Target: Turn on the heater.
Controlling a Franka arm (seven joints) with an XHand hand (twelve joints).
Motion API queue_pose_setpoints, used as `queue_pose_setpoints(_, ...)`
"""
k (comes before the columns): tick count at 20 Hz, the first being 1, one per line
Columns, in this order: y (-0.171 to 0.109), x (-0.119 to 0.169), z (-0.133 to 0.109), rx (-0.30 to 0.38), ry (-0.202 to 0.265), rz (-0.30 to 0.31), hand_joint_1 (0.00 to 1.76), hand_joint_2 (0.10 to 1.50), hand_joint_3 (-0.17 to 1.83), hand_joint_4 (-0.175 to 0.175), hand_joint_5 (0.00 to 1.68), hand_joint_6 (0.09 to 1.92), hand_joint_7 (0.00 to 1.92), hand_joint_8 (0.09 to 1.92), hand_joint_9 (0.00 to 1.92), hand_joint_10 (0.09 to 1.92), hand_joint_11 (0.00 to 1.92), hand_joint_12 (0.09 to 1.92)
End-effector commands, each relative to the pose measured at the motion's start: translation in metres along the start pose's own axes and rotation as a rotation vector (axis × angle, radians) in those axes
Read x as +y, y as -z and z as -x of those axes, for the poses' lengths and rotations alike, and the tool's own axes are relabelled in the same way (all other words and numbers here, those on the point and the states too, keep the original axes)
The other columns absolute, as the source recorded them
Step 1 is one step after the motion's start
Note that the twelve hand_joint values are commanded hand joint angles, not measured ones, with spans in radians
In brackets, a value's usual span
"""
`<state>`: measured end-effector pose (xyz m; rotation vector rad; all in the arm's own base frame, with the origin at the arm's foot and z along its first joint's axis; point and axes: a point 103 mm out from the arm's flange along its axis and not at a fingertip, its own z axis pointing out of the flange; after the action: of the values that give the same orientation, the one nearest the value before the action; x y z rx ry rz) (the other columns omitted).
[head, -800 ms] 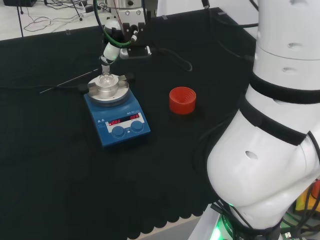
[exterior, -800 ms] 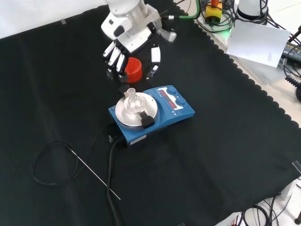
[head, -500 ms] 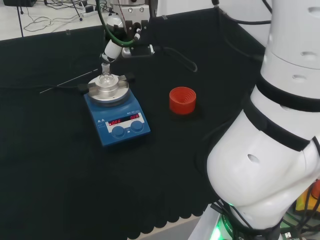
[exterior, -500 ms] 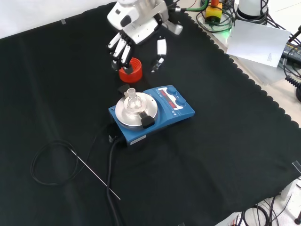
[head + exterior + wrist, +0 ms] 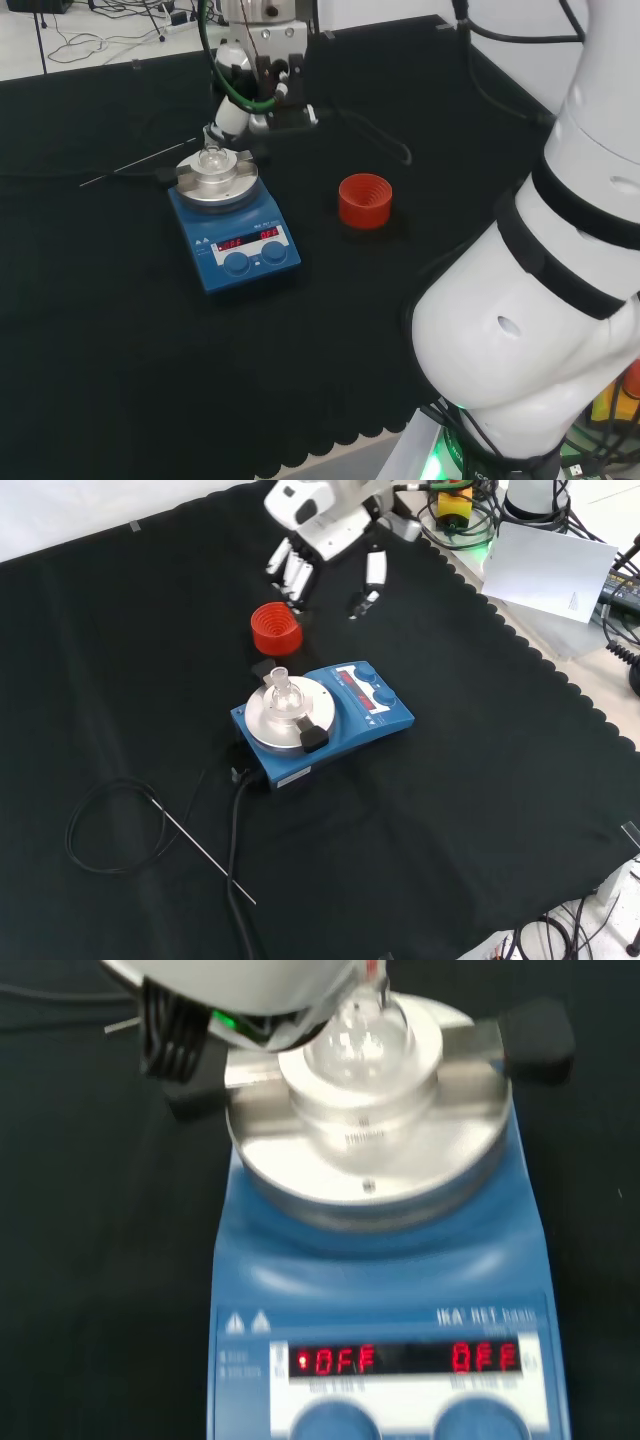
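Front view: heater (image 5: 325, 718) below hand (image 5: 325, 542), well apart.

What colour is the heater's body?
Blue heater, clearest in the front view.

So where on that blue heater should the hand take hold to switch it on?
Probably one of the two round knobs on the heater's sloped front panel. The hand would best come from above on the panel side and pinch a knob's rim with thumb and fingers, since the knobs stick up and the plate with the flask sits behind them.
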<state>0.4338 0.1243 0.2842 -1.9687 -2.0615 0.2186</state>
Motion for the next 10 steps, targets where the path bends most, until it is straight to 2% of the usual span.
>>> queue_pose_setpoints(1, -0.041, -0.049, -0.010, -0.056, -0.003, -0.065, 1.03, 0.61, 0.74, -0.040, 0.55, 0.70, 0.82, 0.80, 0.98, 0.64, 0.49, 1.30)
queue_pose_setpoints(4, -0.053, -0.058, -0.010, -0.061, -0.005, -0.087, 1.03, 0.61, 0.75, -0.042, 0.54, 0.69, 0.94, 0.84, 1.09, 0.67, 0.55, 1.29)
queue_pose_setpoints(10, -0.083, -0.076, -0.011, -0.042, -0.012, -0.136, 1.06, 0.63, 0.74, -0.075, 0.56, 0.69, 1.16, 0.98, 1.29, 0.81, 0.86, 1.10)
